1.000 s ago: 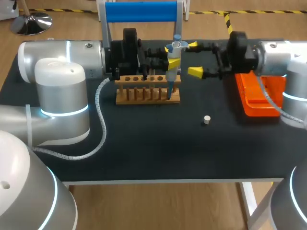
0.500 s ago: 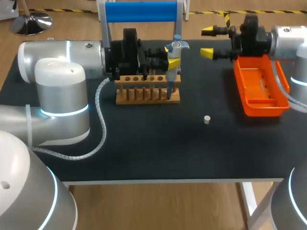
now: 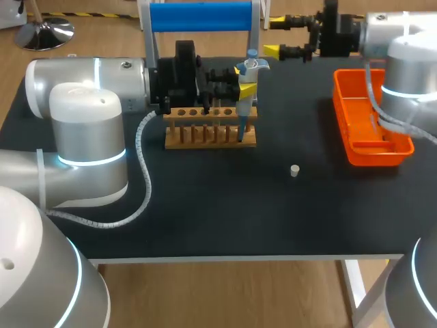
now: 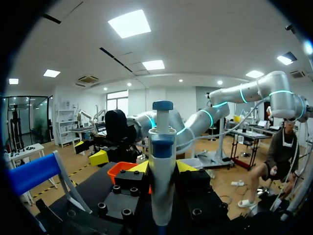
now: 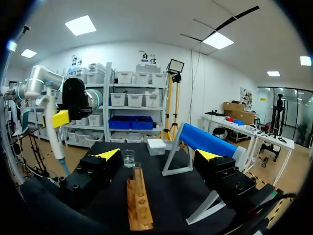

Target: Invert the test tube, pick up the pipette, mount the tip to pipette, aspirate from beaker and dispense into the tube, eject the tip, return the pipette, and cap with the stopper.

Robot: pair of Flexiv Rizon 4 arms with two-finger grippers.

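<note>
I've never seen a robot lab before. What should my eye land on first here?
Probably the blue-and-white pipette, held upright by the left gripper with its lower end at the wooden rack. Next, the bright orange tray on the right of the black table, and the right gripper, open and empty, near the far edge. A small white stopper lies alone in the middle.

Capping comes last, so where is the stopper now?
In the head view the stopper sits on the table right of the middle, between the wooden rack and the orange tray, nearer the front edge.
</note>
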